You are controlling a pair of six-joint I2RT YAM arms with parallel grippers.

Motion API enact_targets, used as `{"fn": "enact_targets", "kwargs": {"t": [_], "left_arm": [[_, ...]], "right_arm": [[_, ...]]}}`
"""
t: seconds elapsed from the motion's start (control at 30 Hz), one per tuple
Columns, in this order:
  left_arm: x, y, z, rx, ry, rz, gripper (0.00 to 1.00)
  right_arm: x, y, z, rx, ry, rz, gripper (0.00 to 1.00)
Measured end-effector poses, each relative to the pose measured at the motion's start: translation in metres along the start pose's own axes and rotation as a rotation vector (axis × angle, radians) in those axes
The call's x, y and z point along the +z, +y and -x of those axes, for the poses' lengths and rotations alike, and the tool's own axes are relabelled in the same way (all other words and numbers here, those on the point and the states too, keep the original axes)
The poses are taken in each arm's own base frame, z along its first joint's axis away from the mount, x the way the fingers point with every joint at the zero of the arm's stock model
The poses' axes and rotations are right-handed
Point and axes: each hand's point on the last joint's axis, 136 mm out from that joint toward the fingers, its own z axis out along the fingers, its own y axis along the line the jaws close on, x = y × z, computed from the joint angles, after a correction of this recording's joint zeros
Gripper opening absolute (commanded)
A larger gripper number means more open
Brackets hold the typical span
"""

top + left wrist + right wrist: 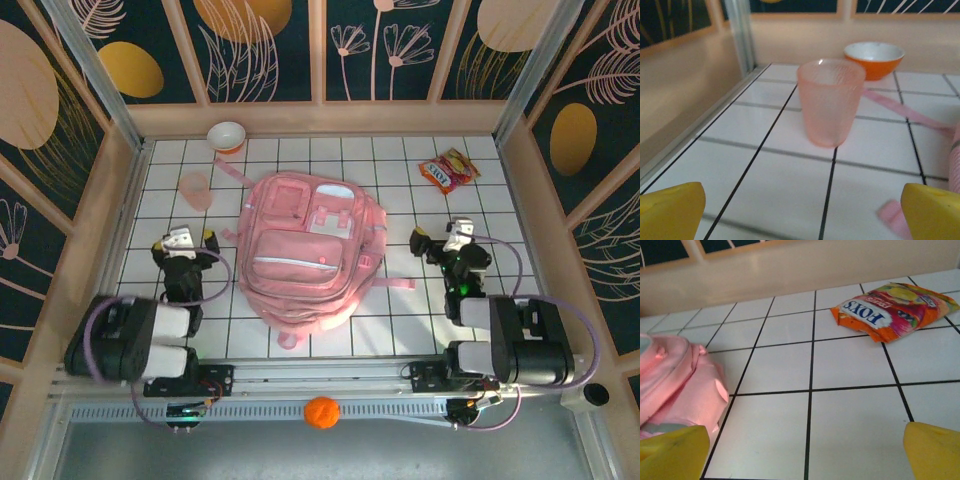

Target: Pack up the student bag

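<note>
Left pincer [800,215], right pincer [802,452]: wide open, empty.

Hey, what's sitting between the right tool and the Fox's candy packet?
Nothing: the right wrist view shows bare white tiles from the right tool to the Fox's candy packet.

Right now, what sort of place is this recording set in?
Likely a robot test cell: gridded table, patterned panels boxing it in, left arm and right arm on a rail.

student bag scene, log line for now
student bag: flat, centre | cup: upright | snack packet: flat | left end effector: open | right end effector: open
</note>
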Motion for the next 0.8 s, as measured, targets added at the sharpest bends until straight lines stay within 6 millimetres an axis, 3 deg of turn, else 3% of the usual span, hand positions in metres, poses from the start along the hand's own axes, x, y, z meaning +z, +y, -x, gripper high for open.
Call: {"fn": "enact_targets", "kwargs": {"t": [0.07, 0.13, 0.23, 0.33, 0.4, 0.6, 0.8], "left_arm": [[0.01, -0.005, -0.008, 0.016, 0.029, -0.02, 0.99], [0.02, -0.004, 0.002, -0.001, 0.008, -0.012, 0.99], [0.032, 0.004, 0.024, -0.04, -0.047, 0.009, 0.99], [0.032, 0.006, 0.025, -0.05, -0.048, 0.013, 0.99], [0.032, 0.005, 0.024, -0.052, -0.044, 0.008, 0.99], [0.033, 0.004, 0.022, -0.051, -0.038, -0.002, 0.99], [0.033, 0.002, 0.022, -0.051, -0.037, -0.011, 0.99]], "right_arm": [[0.003, 0.014, 0.004, -0.073, -0.028, 0.021, 0.99], [0.007, 0.016, 0.006, -0.114, -0.057, 0.012, 0.99], [0.011, -0.006, 0.005, -0.1, -0.066, -0.057, 0.99], [0.012, -0.031, 0.002, -0.064, -0.077, -0.119, 0.99], [0.013, -0.033, 0.0, -0.055, -0.066, -0.108, 0.99], [0.023, -0.038, 0.024, -0.026, -0.12, -0.099, 0.99], [0.024, -0.038, 0.022, -0.011, -0.113, -0.099, 0.99]]}}
